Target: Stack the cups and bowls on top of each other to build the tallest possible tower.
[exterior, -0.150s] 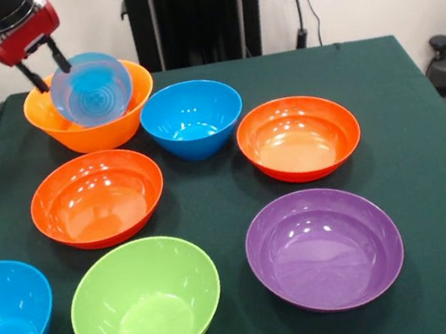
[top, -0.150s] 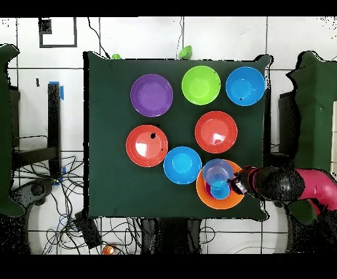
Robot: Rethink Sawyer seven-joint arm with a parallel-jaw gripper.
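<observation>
Above the yellow-orange bowl (exterior, -0.150s: 92, 125), gripper (exterior, -0.150s: 45, 75) clamped on tilted pale-blue bowl (exterior, -0.150s: 92, 89), likely needing levelling and lowering onto the tower.

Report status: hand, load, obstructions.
Hand shut on tilted pale-blue plastic bowl, over the large yellow-orange bowl. Something magenta and light blue shows inside it from overhead. Blue bowl close alongside; nothing blocking.

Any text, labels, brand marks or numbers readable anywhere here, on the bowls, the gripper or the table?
None can be read. The pale-blue bowl held by the gripper shows only moulded rings, no lettering. The yellow-orange bowl and the table are plain.
</observation>
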